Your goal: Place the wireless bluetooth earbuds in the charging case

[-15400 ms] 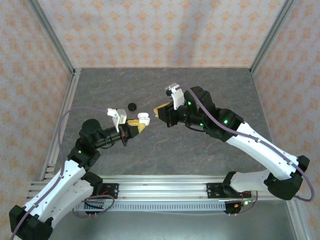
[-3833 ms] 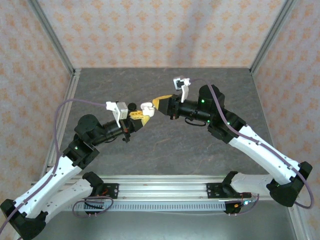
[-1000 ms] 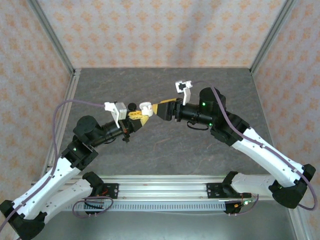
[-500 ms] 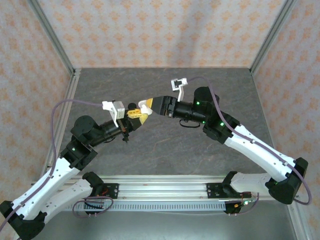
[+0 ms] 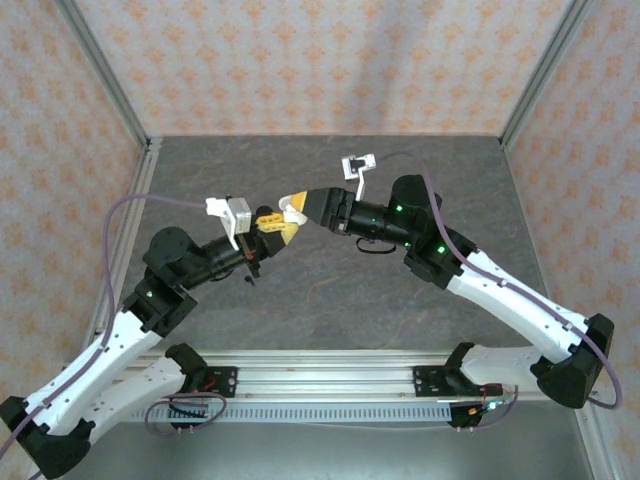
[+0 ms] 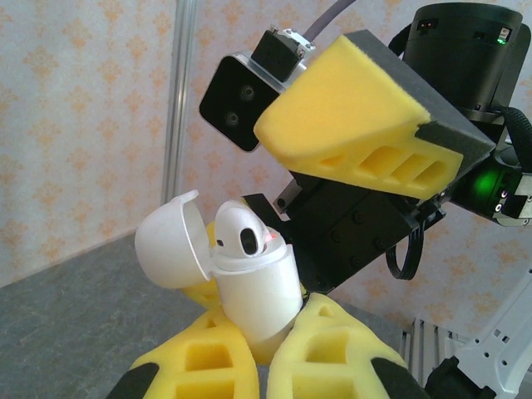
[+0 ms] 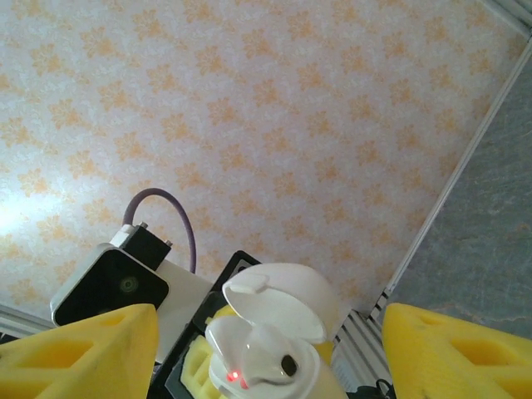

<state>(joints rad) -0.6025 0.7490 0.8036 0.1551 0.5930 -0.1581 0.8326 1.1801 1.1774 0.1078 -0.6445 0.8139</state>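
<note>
My left gripper (image 6: 270,337) is shut on a white charging case (image 6: 256,287), held upright above the table. The case's round lid (image 6: 170,241) is flipped open. A white earbud (image 6: 241,235) sits in the top of the case, with a red light glowing beside it. My right gripper (image 7: 266,370) is open, its yellow fingers (image 7: 83,349) spread wide either side of the case (image 7: 274,378) without touching it. In the top view both grippers meet mid-table, the left gripper (image 5: 270,228) under the case (image 5: 293,207) and the right gripper (image 5: 300,203) over it.
The grey stone-patterned table (image 5: 400,180) lies below both arms. Aluminium frame posts (image 5: 105,70) and patterned walls (image 5: 320,60) enclose it on three sides. A metal rail (image 5: 330,365) runs along the near edge.
My right gripper has pushed left until its fingers straddle the open case. My left gripper has risen with the case in it.
</note>
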